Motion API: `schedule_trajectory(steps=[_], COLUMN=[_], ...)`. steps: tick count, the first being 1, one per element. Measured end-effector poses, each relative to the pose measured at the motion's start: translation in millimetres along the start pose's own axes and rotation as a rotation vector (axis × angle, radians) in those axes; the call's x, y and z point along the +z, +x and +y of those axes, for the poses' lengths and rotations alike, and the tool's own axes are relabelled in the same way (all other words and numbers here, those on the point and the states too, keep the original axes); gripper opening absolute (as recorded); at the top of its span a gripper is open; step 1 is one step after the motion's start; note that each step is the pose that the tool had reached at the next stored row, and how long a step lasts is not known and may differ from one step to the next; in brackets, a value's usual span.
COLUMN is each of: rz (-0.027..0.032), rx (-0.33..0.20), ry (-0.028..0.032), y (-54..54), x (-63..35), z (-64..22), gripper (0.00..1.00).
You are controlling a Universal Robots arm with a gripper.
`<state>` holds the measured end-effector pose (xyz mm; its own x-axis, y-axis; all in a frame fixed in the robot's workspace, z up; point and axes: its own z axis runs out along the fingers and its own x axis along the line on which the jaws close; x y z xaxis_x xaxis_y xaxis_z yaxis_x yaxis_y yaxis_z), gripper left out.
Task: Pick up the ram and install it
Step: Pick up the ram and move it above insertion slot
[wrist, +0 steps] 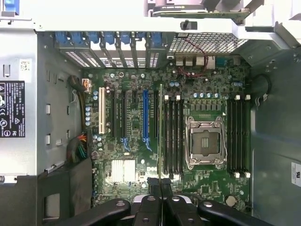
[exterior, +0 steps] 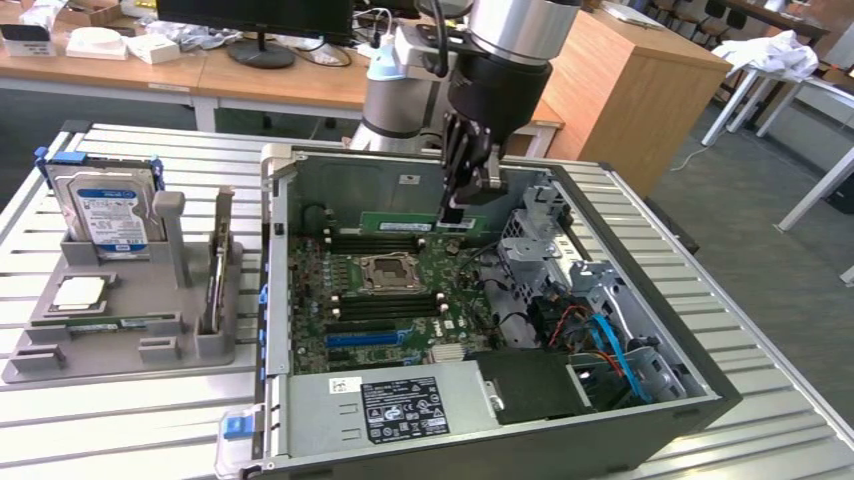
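1. Gripping the ram is what I see my claw doing: its two fingers are pinched almost fully together on one end of the thin green stick.
2. From the exterior view, the ram hangs level and on edge high above the middle of the open computer case.
3. Through the wrist view I see the ram edge-on as a thin line running out from the claw.
4. That line runs along the black memory slots, on the side of the processor socket that faces the expansion slots. The stick's lower edge is still high above the slots.
5. The socket is open and bare, with a second bank of memory slots on its other side.
6. On the motherboard, a long blue slot and a white slot lie beyond the ram.
7. The power supply with its black label fills the case's near end in the exterior view.
8. Outside the case, towards the exterior view's left, a grey holder stands on the slatted table.
9. A hard drive with a blue-white label stands upright in the holder, and a square silver chip lies flat just in front of it.
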<state>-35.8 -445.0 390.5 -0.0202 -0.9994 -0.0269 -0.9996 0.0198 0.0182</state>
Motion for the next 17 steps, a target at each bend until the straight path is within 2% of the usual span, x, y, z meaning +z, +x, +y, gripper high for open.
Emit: schedule_trajectory(steps=[17], rz=[-0.0021], rx=[0.0], ry=[-0.0001], y=[0.4], x=[16.8], z=[-0.3], gripper=[0.11])
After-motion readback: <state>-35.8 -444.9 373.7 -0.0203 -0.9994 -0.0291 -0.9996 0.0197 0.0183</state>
